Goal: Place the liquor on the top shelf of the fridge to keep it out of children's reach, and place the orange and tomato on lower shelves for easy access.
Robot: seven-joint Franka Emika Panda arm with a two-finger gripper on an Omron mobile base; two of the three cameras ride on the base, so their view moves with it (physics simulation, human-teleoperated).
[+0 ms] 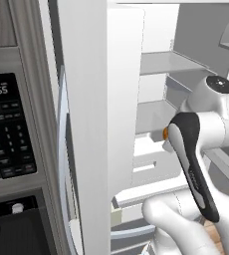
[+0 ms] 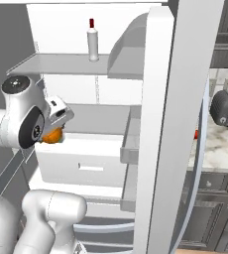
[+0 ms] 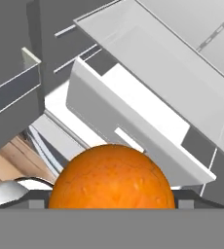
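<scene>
Before the lower shelves point(image 2: 81, 154), end effector point(image 2: 54, 130) grips orange point(image 3: 111, 177).

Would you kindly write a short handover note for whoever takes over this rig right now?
Gripper: shut on the orange, held inside the open fridge in front of the lower shelves.
Liquor: standing upright on the top shelf; that step looks done.
Tomato: a small red spot on the counter beside the toaster, mostly hidden by the fridge door.
Left: set the orange on a lower shelf, then fetch and shelve the tomato.
</scene>
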